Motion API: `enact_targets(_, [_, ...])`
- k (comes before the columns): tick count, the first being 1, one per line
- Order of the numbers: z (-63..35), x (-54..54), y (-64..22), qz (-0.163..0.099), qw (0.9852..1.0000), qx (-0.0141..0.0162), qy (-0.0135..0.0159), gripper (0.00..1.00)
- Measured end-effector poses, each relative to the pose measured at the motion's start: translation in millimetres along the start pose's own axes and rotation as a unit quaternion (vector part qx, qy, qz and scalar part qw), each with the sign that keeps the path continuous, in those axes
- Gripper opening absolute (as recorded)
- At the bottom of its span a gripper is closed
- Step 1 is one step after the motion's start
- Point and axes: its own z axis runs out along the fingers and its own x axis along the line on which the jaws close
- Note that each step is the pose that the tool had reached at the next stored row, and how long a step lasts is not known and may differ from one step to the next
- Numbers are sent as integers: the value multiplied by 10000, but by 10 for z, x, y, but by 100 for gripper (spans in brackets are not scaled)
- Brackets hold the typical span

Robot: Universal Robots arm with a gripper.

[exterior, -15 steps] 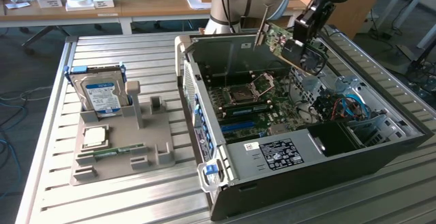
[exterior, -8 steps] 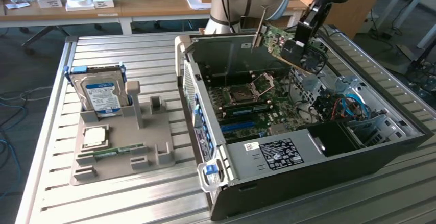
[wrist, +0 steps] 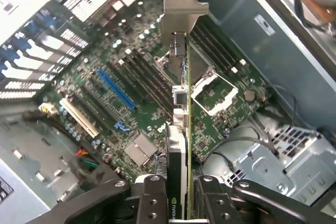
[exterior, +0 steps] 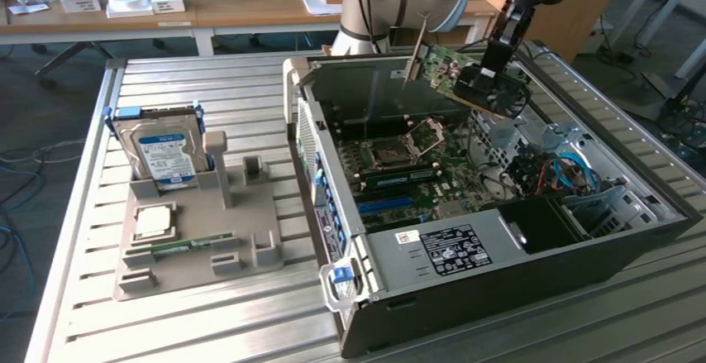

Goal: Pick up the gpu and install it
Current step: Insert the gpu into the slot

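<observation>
The gpu (exterior: 469, 78), a green circuit card with a dark cooler and a pale metal bracket, hangs tilted above the open computer case (exterior: 464, 288). My gripper (exterior: 491, 69) is shut on its dark end. In the wrist view the gpu (wrist: 181, 124) runs edge-on between my fingers (wrist: 152, 203), its bracket pointing away over the motherboard (wrist: 142, 98). The blue expansion slot (wrist: 116, 88) lies well below the card, off to one side.
At the exterior view's left a grey holder tray (exterior: 177, 231) carries a blue-labelled hard drive (exterior: 164, 158), a processor chip (exterior: 152, 221) and a narrow RAM stick (exterior: 182, 245). The case walls, drive cage and cables (exterior: 563, 173) ring the motherboard.
</observation>
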Motion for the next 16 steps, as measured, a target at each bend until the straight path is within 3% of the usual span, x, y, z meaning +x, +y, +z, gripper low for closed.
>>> enact_targets(4, [0,0,0,-359,9994,-6,16,27])
enact_targets(8, [1,0,0,-723,9974,-13,31,27])
enact_targets(12, [2,0,0,-1081,9941,-20,47,27])
enact_targets(16, [3,0,0,-1446,9895,-27,62,27])
